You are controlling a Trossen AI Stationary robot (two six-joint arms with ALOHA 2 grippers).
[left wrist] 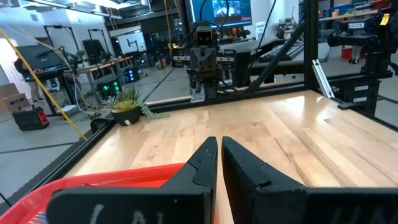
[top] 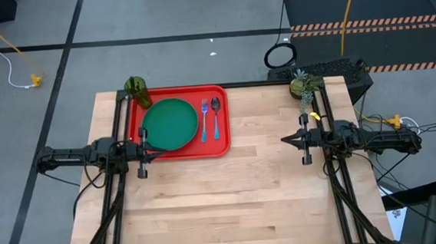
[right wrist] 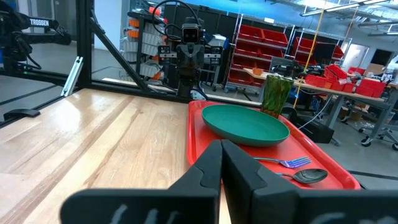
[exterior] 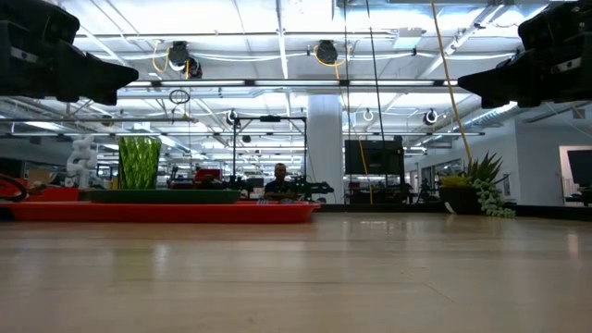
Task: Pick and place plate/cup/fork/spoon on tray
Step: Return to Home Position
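Red tray [top: 213, 147] sits at the far left of the wooden tabletop [top: 239, 197].
Dark green plate [top: 170, 124] lies flat in the tray's left half.
Olive-green cup [top: 136, 89] stands upright at the tray's far left corner, just beyond the plate.
Fork [top: 204, 120] lies right of the plate, tines toward the far edge.
Spoon [top: 216, 116] lies just right of the fork and parallel to it, bowl toward the far edge, near the tray's right rim.
Left gripper [top: 161, 150] hovers over the tray's near edge by the plate's near rim; fingers pressed together, holding nothing.
Right gripper [top: 284, 140] hovers above bare wood toward the right edge, well apart from the tray; fingers likewise together and empty.
Low view shows both grippers raised clear of the surface.
Small potted plant [top: 302, 87] stands near the far right corner.
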